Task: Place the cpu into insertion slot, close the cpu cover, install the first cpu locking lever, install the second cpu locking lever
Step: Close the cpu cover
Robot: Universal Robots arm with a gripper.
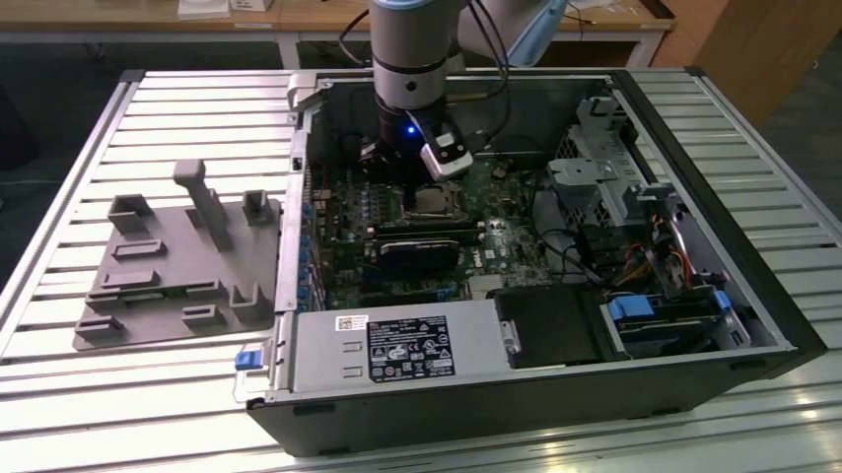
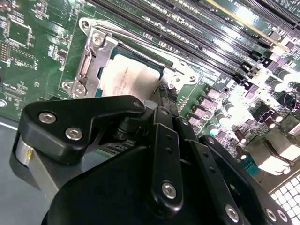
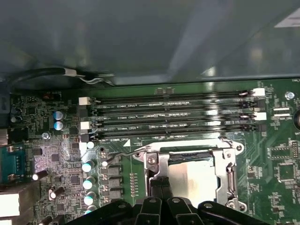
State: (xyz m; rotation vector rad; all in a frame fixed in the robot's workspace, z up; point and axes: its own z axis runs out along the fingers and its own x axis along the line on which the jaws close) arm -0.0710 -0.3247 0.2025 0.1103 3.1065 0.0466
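Two dark fingers (image 3: 157,187) of the tool (image 3: 162,179) are pressed together, gripping nothing, their tips at the edge of the cpu cover (image 3: 157,161). The cover lies flat around the cpu (image 3: 197,176), seated in the insertion slot (image 1: 428,204) on the green motherboard (image 3: 281,159).

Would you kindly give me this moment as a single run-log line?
cpu: seated in insertion slot | cpu cover: down over it | gripper: shut, tips at cover's edge
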